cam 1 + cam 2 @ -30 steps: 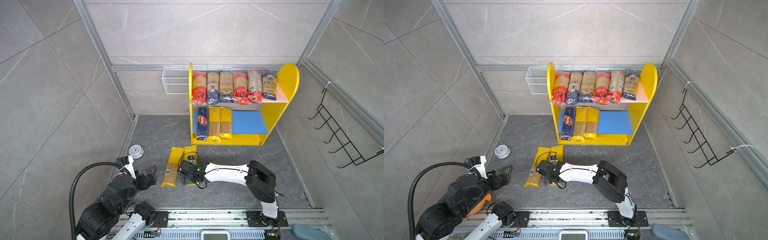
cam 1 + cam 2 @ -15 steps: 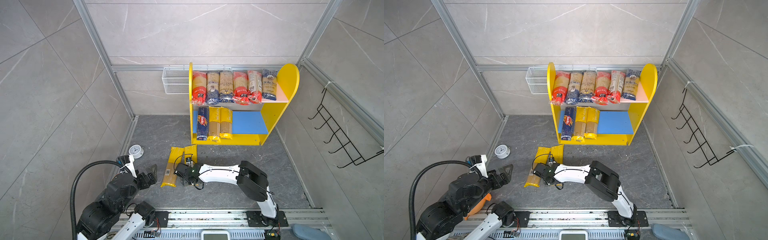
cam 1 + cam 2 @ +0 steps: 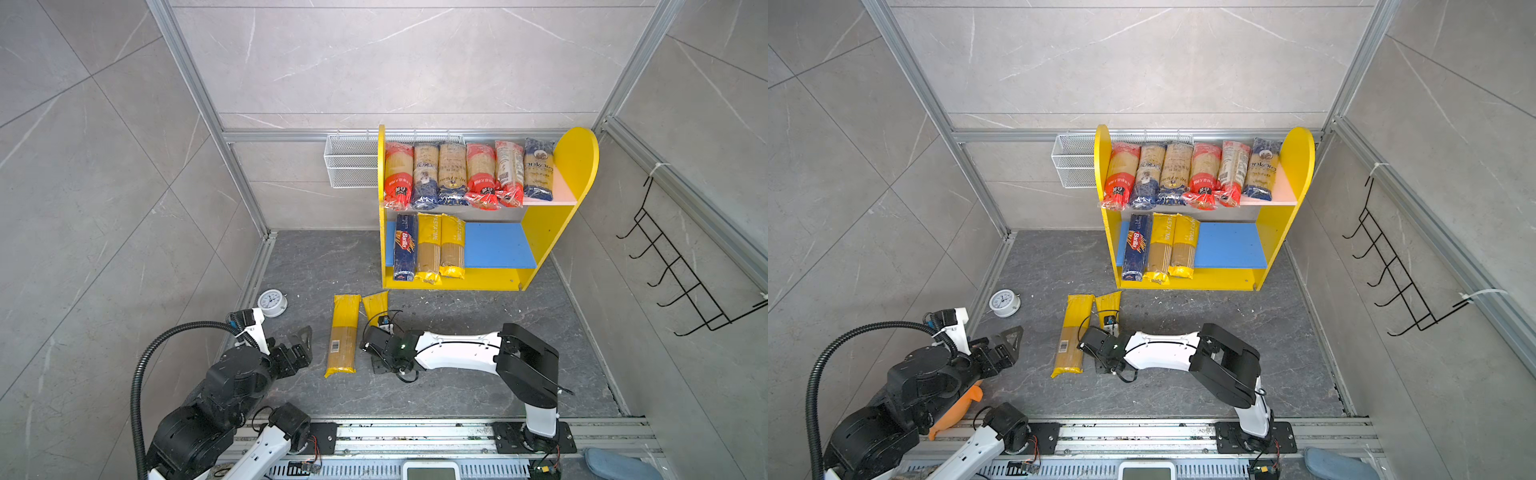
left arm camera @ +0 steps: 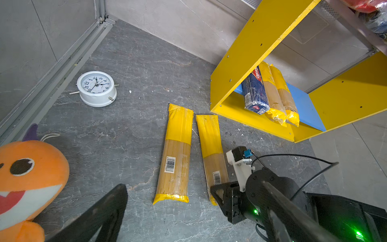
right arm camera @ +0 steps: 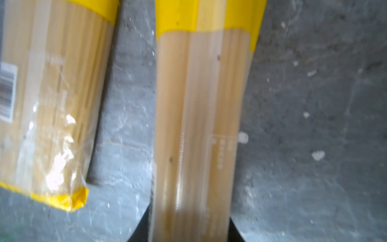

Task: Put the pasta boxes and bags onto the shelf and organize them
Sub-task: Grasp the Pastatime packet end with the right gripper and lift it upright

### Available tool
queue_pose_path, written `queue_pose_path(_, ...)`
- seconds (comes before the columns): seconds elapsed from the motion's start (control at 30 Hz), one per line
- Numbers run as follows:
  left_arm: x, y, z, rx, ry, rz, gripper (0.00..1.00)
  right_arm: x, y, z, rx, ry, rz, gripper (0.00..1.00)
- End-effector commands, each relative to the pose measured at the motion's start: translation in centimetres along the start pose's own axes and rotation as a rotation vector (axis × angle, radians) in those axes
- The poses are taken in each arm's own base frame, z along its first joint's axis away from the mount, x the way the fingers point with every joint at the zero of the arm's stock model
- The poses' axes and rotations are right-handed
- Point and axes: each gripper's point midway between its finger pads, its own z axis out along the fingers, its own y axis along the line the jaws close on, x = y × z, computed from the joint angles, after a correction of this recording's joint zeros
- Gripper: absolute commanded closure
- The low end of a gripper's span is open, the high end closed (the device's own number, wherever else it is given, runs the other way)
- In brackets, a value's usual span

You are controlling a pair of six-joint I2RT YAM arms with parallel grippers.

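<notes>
Two yellow-ended pasta bags lie side by side on the grey floor in front of the shelf [image 3: 575, 166] [image 3: 1298, 158] [image 4: 261, 42]. My right gripper [image 3: 376, 353] [image 3: 1096, 353] [image 5: 189, 226] is shut on the near half of the right-hand bag [image 3: 376, 305] [image 3: 1109, 305] [image 4: 209, 136] [image 5: 199, 104], one finger on each long side. The left-hand bag [image 3: 343, 336] [image 3: 1071, 336] [image 4: 176, 157] [image 5: 52, 104] lies free. My left gripper [image 3: 301, 345] [image 3: 1011, 340] [image 4: 193, 209] hangs open and empty to its left. Several bags fill the pink upper board. A Barilla box [image 3: 405, 245] and two yellow bags sit on the blue board.
A white alarm clock [image 3: 272, 302] [image 4: 96, 88] lies near the left wall rail. An orange plush toy [image 4: 27, 178] [image 3: 955, 409] sits by my left arm. A white wire basket [image 3: 353, 162] hangs behind the shelf, and a black hook rack [image 3: 681, 282] is on the right wall.
My right gripper has gone from open to shut on the right-hand bag, and its arm has shifted slightly right. The left arm has stayed put.
</notes>
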Motion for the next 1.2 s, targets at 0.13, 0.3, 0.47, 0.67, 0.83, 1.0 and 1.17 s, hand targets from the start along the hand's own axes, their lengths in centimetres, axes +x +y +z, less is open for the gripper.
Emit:
queue_pose_path(0.13,-1.3,-1.4,0.7,0.025,-0.018,-0.004,0.00,2.0,-1.9,-4.9,-0.052,0.022,-0.043,1.00)
queue_pose_path(0.3,-1.4,-2.1,1.4,0.037,-0.008,-0.008,0.00,2.1,-3.6,-8.0,-0.083,-0.024,-0.040,1.00)
queue_pose_path(0.47,-1.2,-2.9,2.5,0.043,0.014,-0.020,0.00,2.7,-6.3,-10.7,-0.076,-0.065,-0.025,1.00)
queue_pose_path(0.67,0.2,-4.5,5.5,0.075,0.086,-0.048,0.00,3.8,-10.7,-13.3,-0.005,-0.103,0.014,1.00)
queue_pose_path(0.83,1.0,-7.2,8.1,0.142,0.164,-0.057,0.00,4.8,-14.5,-15.8,0.032,-0.149,0.078,1.00)
queue_pose_path(1.0,0.7,-9.7,10.0,0.203,0.190,-0.057,0.01,5.3,-18.6,-18.9,0.091,-0.224,0.140,1.00)
queue_pose_path(1.17,0.9,-12.8,11.9,0.245,0.224,-0.013,0.00,4.9,-21.9,-22.6,0.144,-0.325,0.188,1.00)
